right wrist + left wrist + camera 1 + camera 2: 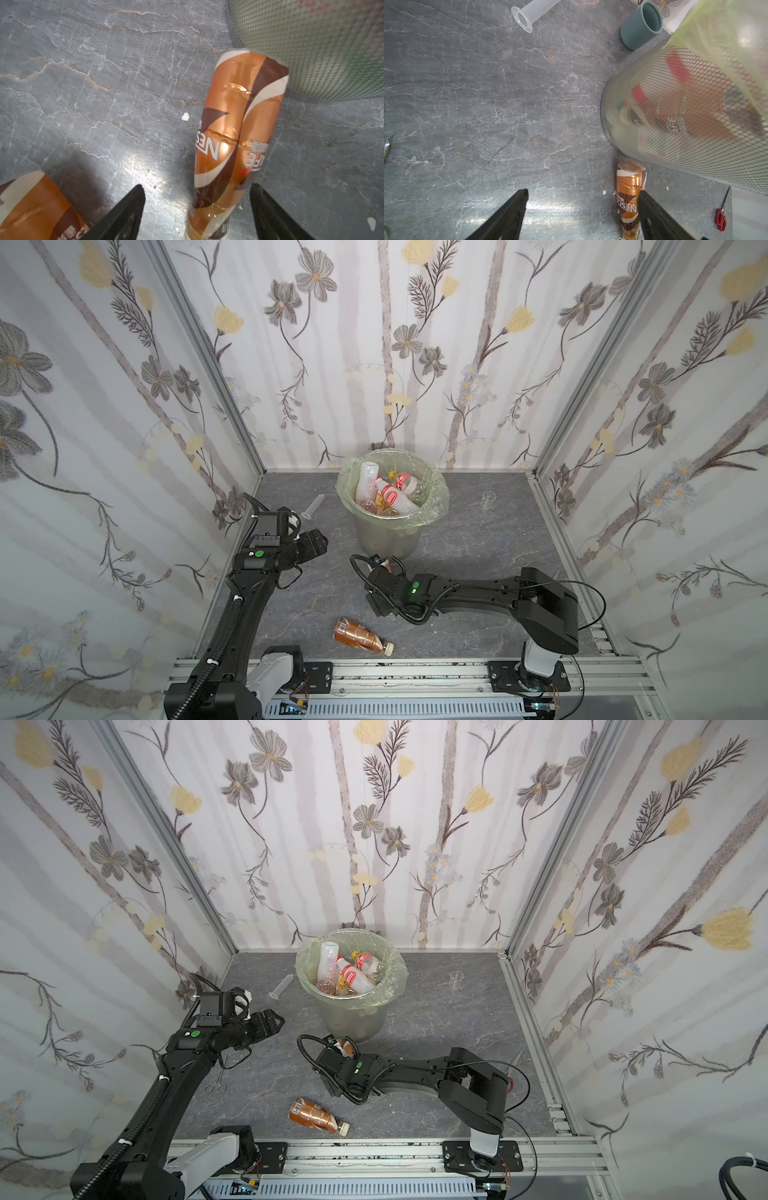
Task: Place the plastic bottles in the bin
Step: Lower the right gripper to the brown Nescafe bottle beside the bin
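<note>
I have the right gripper (pixel 197 187) low over the table (pixel 478 572), just in front of the foot of the bin (pixel 386 539). Its fingers are apart. The neck end of a copper-brown coffee bottle (pixel 239 128) lies between them, flat on the grey stone-look surface. On one side I see bare table between finger and bottle. The other finger sits just beside the label, and I can't tell if it touches. The bottle's base points at the bin and ends just beside its mesh wall. In both top views the wrist hides most of it.

My left gripper (pixel 316 545) hangs above the table, left of the bin, with its fingers spread wide and nothing between them.

The bin stands upright near the back wall, lined with a pale green bag folded over the rim. Inside it I see a bottle pile (pixel 388 495): milky white bottles with red labels and some clear ones, reaching close to the top.

A second coffee bottle (pixel 361 635) lies on its side near the front rail, well apart from the bin.

A clear syringe (pixel 314 506) lies left of the bin, and a small clear cup (pixel 487 498) stands well to its right
</note>
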### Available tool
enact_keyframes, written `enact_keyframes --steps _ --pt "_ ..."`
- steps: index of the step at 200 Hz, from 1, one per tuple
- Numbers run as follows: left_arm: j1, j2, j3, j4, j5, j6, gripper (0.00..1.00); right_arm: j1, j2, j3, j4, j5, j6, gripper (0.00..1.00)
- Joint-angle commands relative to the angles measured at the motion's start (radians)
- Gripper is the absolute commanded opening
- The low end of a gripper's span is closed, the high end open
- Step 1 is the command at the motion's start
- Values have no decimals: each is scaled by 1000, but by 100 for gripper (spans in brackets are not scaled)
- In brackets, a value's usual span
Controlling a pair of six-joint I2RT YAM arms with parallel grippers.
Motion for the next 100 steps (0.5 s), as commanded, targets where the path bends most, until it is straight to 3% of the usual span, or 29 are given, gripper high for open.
enact_keyframes --steps 1,100 --pt "1 1 5 11 -21 -12 85 -9 31 19 -1 -3 17 78" --pt "2 9 -5 33 -24 -19 86 -42 115 35 9 -59 -2 67"
